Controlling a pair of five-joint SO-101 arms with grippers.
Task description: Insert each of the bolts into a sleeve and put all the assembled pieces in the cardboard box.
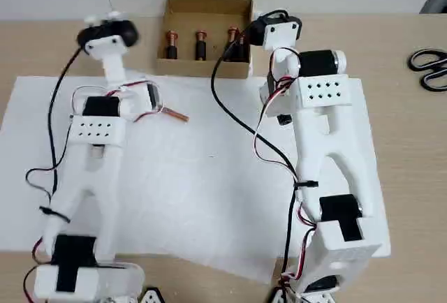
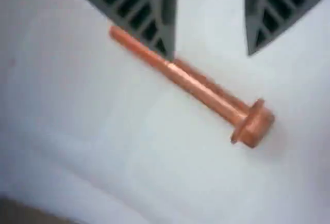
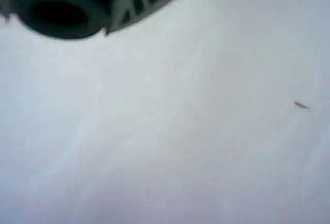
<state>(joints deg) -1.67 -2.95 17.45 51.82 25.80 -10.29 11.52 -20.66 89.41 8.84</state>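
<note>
**Bolt on the sheet, sleeve held up: two hands set for a join**

The left hand (image 2: 209,52) hangs open over the bolt (image 2: 191,82), its two dark ribbed fingers (image 2: 144,12) spread wide. The copper-coloured bolt lies flat on the white sheet (image 1: 195,191). Its shank runs under one fingertip and its flanged head lies out toward the other. The spread reads as a pre-grasp, wide enough to come down on either side of the shank. The bolt lies slantwise to the jaws, though, so the wrist probably needs a turn before closing.

The right hand (image 1: 278,107) is over the far right part of the sheet, near the cardboard box (image 1: 209,1). Its wrist view shows a black sleeve (image 3: 59,12) close to the camera, bore open toward the lens and pressed beside a ribbed finger. I judge the hand to be closed on the sleeve and holding it clear of the sheet. Held this way, the bore is presented for a bolt to be pushed in.

The box stands on the bench (image 1: 405,142) at the sheet's far edge, where either arm should reach it. It holds assembled pieces (image 1: 201,43) lying on its floor, copper heads beyond black sleeves. There seem to be four, though the two at the right crowd together. Most of the task looks done, and this bolt and sleeve appear to be what remains. Scissors (image 1: 429,65) lie well apart at the bench's right edge, out of the way.
</note>
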